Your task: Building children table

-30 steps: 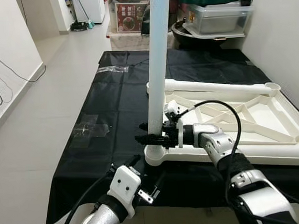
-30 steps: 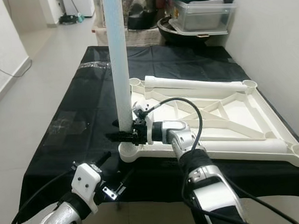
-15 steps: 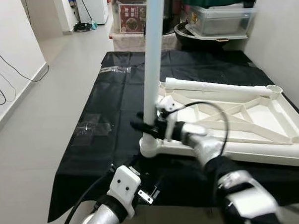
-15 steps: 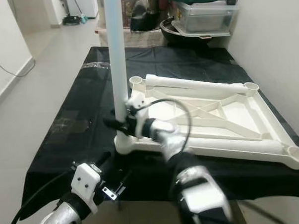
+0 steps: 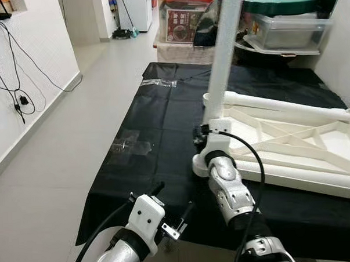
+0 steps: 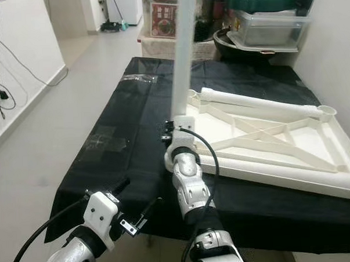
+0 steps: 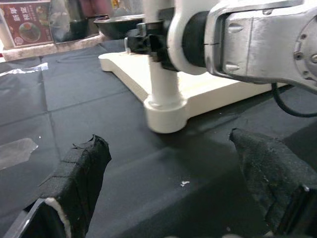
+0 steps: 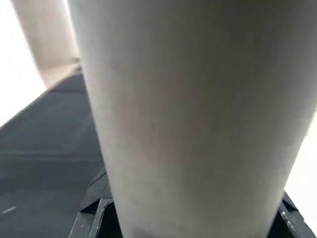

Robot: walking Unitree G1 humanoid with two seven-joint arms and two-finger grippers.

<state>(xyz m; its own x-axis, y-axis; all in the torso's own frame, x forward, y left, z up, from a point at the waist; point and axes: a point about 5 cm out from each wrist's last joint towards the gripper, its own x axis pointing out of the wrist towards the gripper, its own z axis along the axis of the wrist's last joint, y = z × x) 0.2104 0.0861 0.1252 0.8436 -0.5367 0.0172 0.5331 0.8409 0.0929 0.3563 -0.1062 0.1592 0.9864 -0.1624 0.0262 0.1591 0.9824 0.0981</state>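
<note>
A white table leg [image 5: 223, 59] stands upright in the near left corner socket [image 5: 201, 164] of the upside-down white table top [image 5: 293, 175], which lies on a black cloth. My right gripper [image 5: 199, 133] is at the base of the leg, reaching in from the front. In the right wrist view the leg [image 8: 188, 109] sits between the black fingers [image 8: 91, 208], so the gripper is shut on it. My left gripper [image 5: 172, 201] hangs low at the table's front edge, open and holding nothing. In its wrist view the fingers [image 7: 79, 173] stand wide apart, facing the socket [image 7: 166, 111].
The black cloth [image 5: 157, 126] covers the table and bears a patch of clear tape [image 5: 132, 145]. Plastic boxes and a green-lidded pot [image 5: 280, 4] crowd the far end. A wall runs close on the right. Open floor [image 5: 65, 141] lies to the left, with cables [image 5: 16, 85] on the wall.
The camera has swung, shifting the whole scene right. My right arm now reaches the leg from the front instead of from the right, still holding it. The left arm has not moved.
</note>
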